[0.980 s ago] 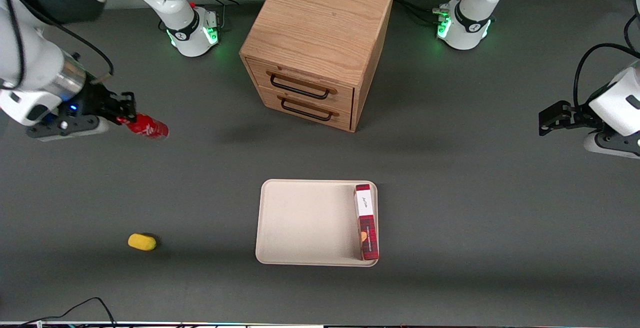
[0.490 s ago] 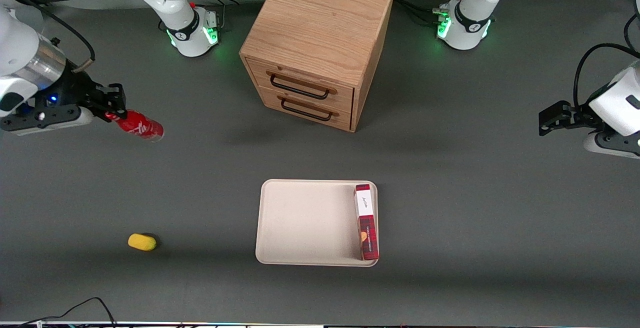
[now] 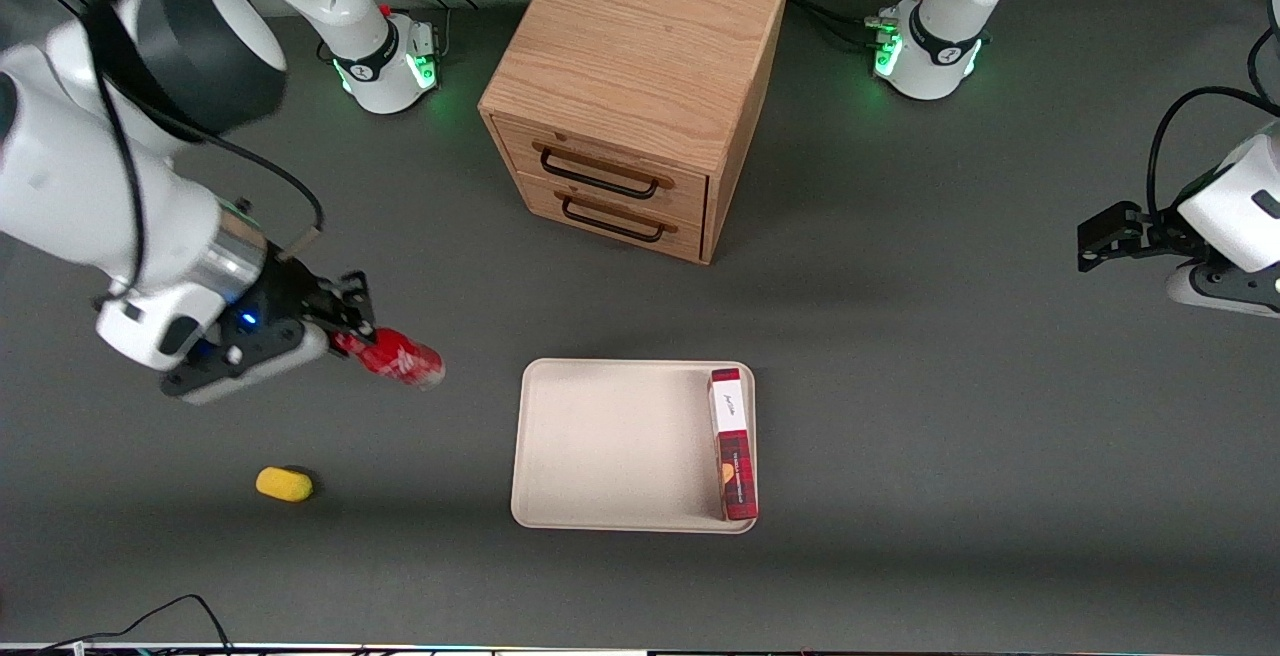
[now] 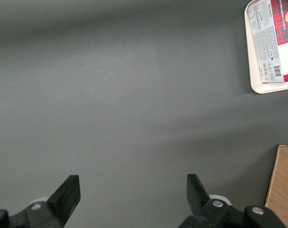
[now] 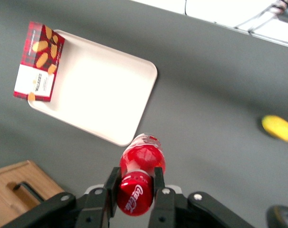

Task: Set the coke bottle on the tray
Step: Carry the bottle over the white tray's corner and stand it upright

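Front view shows the tool (image 3: pixel 352 338) clamped on the coke bottle (image 3: pixel 403 358), in the air beside the tray (image 3: pixel 610 444).

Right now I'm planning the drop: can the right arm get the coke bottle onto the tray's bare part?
Probably yes. The gripper holds the coke bottle beside the tray, nothing between them; the red plaid box only lines the edge toward the parked arm.

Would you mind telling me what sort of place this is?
Probably a robotics lab tabletop: a gripper carries a small glossy red coke bottle near a flat beige tray, with a wooden two-drawer cabinet standing on the grey table.
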